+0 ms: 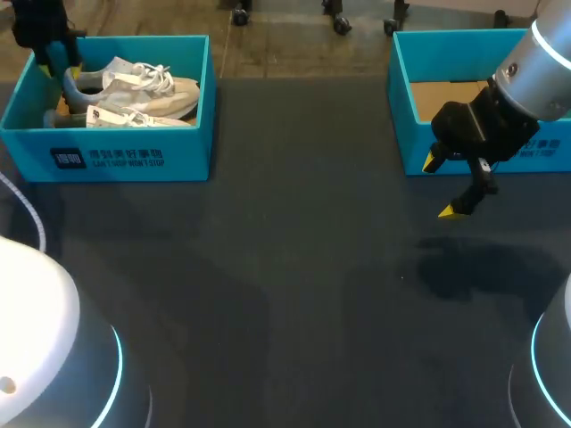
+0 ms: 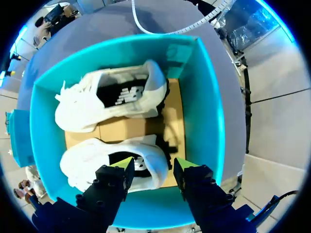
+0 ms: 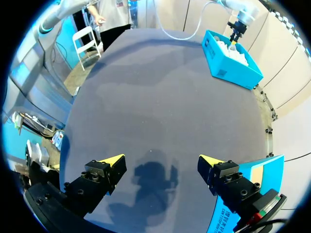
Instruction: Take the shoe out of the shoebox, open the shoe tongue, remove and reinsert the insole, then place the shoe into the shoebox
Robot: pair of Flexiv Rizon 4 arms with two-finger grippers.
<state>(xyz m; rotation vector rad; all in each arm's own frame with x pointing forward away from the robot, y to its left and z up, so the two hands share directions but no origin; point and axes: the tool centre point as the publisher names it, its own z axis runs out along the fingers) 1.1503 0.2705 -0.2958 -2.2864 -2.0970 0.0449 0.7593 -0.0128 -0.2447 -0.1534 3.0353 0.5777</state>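
Left pincer [image 2: 153,167], half open over the far shoe, may snag the shoebox [image 2: 210,107] wall (right pincer [image 3: 161,162] hangs wide).

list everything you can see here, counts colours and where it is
shoebox: 1, teal, far left of the table, holds both shoes
second box: 1, teal with a brown cardboard floor, far right of the table, no shoe in the part that shows
shoes: 2, white and grey with dark insides, lying side by side in the shoebox
table: 1, dark grey, under both boxes
left gripper: 1, black with yellow tips, open, over the shoebox above the heel end of the farther shoe
right gripper: 1, black with yellow tips, open, over bare table in front of the second box
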